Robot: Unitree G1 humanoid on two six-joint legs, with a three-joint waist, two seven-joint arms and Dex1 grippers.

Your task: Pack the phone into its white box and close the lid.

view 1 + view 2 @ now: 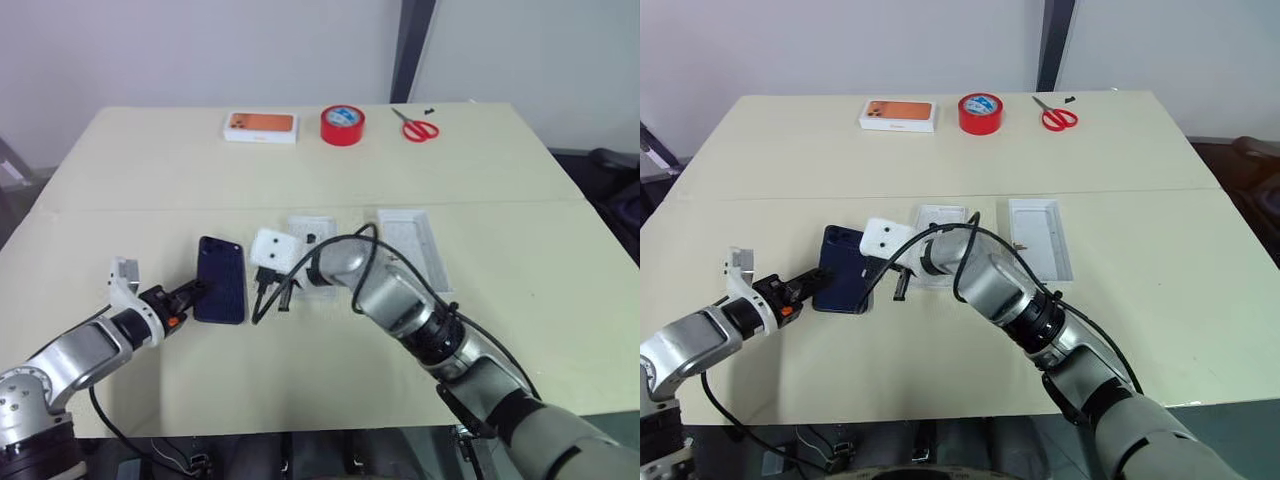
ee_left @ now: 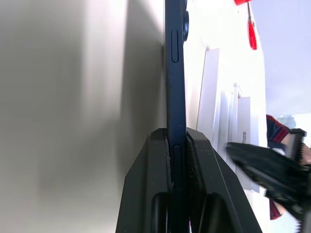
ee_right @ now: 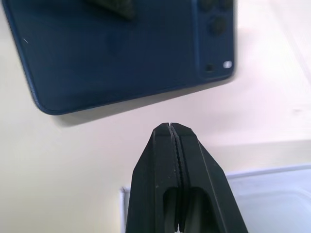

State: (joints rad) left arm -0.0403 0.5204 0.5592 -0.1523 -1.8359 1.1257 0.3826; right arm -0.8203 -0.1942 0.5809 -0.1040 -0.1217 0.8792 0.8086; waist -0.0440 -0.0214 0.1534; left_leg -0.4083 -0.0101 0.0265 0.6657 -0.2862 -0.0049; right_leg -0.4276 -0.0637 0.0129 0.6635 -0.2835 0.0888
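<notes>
The phone sits left of centre in the head views, back side up with its camera cluster at the upper end, and the left gripper comes in from the lower left and is clamped on the phone's lower left edge. In the left wrist view the two black fingers press on either face of the thin dark phone, which rises edge-on between them. The right gripper hangs just right of the phone near the middle of the frame, its two fingers pressed together with nothing between them; the right wrist view shows them meeting in a thin seam just beside the phone's long edge, apart from it. A white tray lies on the table right behind the right wrist, and a longer shallow white box part lies to its right, open side up; I cannot tell base from lid. Along the far edge, in the upper part of the frame, stand a white box with an orange top, a roll of red tape and red scissors.
</notes>
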